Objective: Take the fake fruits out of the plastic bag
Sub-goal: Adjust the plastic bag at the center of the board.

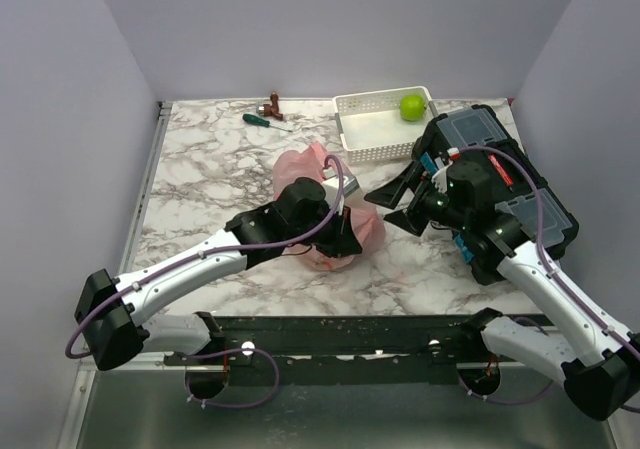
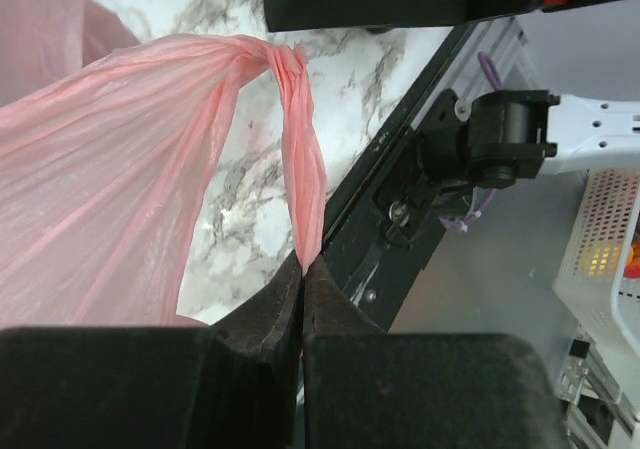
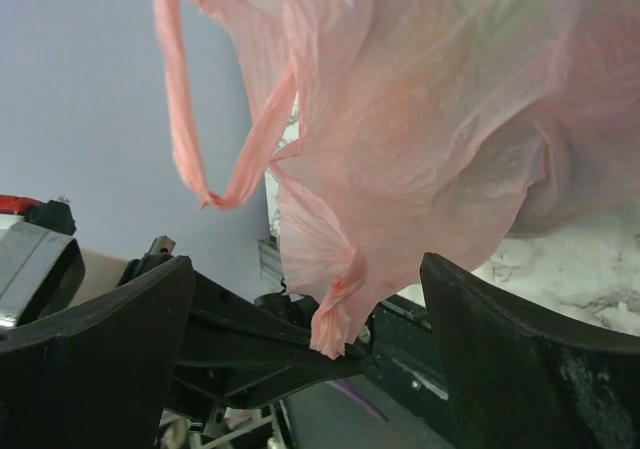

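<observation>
Left claw (image 2: 302, 264) is pinched fully closed on a twisted handle (image 2: 298, 139) of the bag (image 1: 300, 164), bunched mid-desk (image 1: 200, 169). Right claw (image 1: 395, 204), at the bag's 3 o'clock, gapes wide and holds nothing. One green apple (image 1: 412, 106) lies in the basket (image 1: 352, 147) at 1 o'clock. A hard pull could tear the thin film or slip the handle, and the right claw may snag film instead of fruit.

The white-and-grey marbled surface (image 1: 200, 174) carries a crumpled pink plastic bag (image 1: 300, 166), lying under and beside the left tool (image 1: 347, 237). Beyond the right tool (image 1: 393, 207) stands a white perforated basket (image 1: 372, 153), and a black case (image 1: 555, 217) lies just to that tool's right. Well beyond the left tool lie a green-handled screwdriver (image 1: 262, 121) and a small brown object (image 1: 273, 102).
</observation>
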